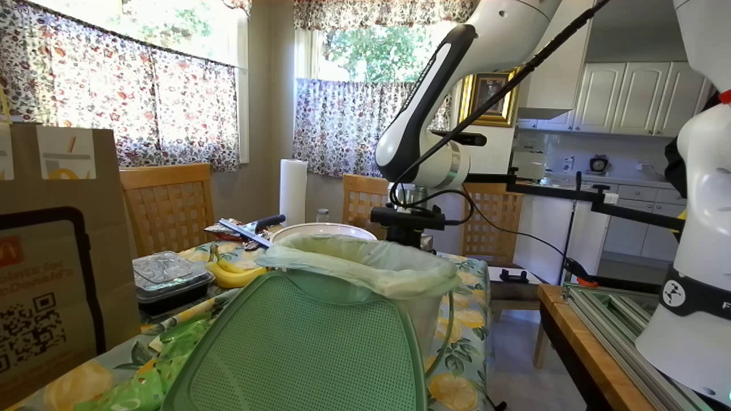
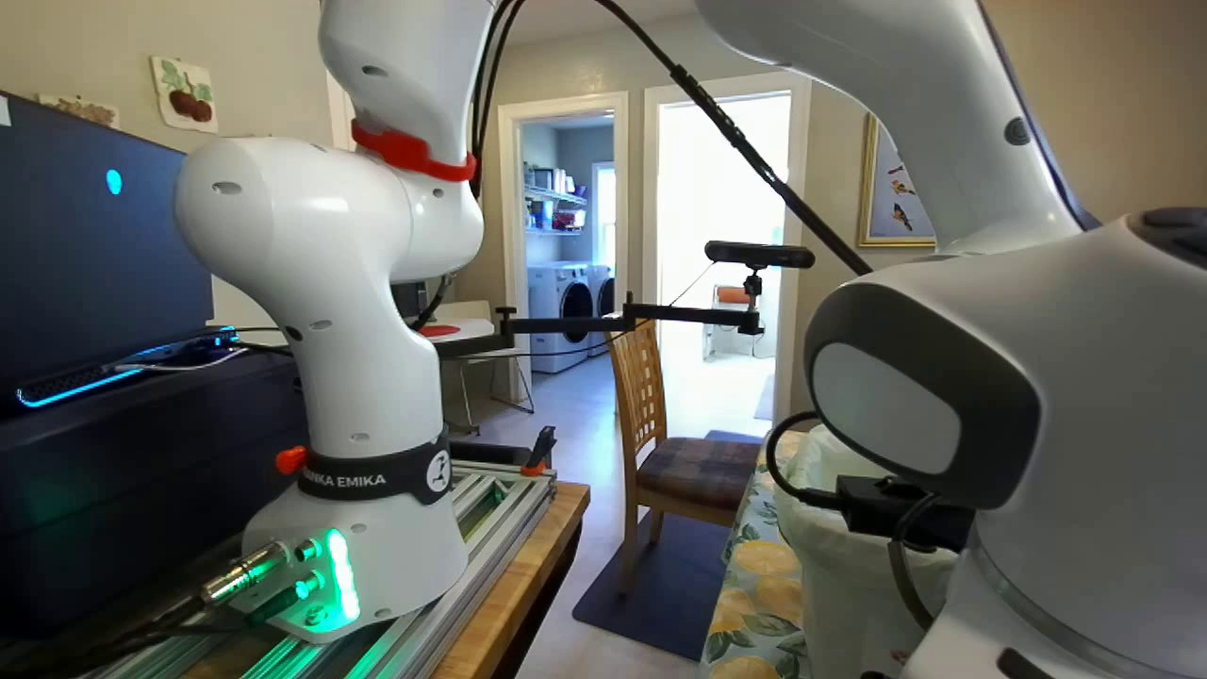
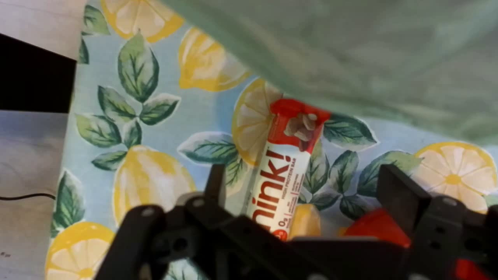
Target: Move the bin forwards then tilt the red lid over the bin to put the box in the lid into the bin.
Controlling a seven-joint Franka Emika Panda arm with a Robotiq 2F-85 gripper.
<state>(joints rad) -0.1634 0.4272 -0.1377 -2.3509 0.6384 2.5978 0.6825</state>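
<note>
Pincer: blk, fingers set wide apart, aimed down twd tabletop w/ lemon-print cloth. In an exterior view its tips are hidden behind bin liner.

Protein bar: 1 pc., red/wht wrapper, printed side up, seen in gap btwn fingers; upper end at liner's edge in wrist view, lower end hidden by pincer.

Yellow item: just beside bar, mostly covered; can't ID.

Red item: nr one finger, partly covered; too hidden to ID.

Bin: lg., off-wht, upright on tabletop, just beside pincer; seen in both exterior views. Pale-grn liner folded over rim, also fills upper R of wrist view.

Grn mesh panel: in front of bin, hides much of it; contact n/k.

Bowl: wht, behind liner, partly hidden.

Bananas: yel., beside food container, blk base, clear top.

Paper bag: brn, printed, nr. camera.

Paper-towel roll: wht, upright, beyond bowl.

Robot arm: wht, base on wooden bench, apart from tabletop.
</note>
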